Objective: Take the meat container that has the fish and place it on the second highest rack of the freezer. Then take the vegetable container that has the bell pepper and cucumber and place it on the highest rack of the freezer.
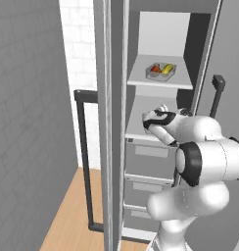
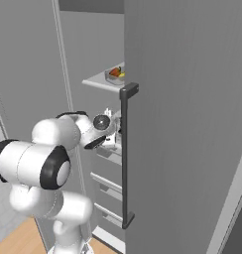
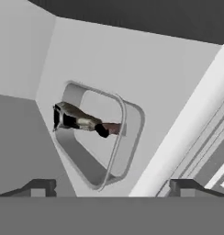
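The gripper (image 3: 112, 186) hangs released, jaws wide, just above the meat container (image 3: 99, 137) with its fish (image 3: 79, 120), resting on the freezer's second-highest rack (image 1: 141, 126); the vegetable container (image 1: 160, 70) sits on the highest rack (image 1: 141, 76).

Grey walls (image 1: 28, 98), wooden floor (image 1: 72, 220), white brick (image 1: 80, 59).

In the left base view, the robot's white forearm covers most of the second-highest grey freezer rack (image 1: 136, 128), so whatever sits there is hidden. In the right base view, the tall grey freezer door (image 2: 187, 124) cuts off the right part of the clear vegetable container (image 2: 114, 74) on the highest rack (image 2: 100, 80); its contents are too small to tell apart. In the hand view, the dark fingertips (image 3: 40, 187) of the hand (image 3: 111, 188) are cut off at the bottom.
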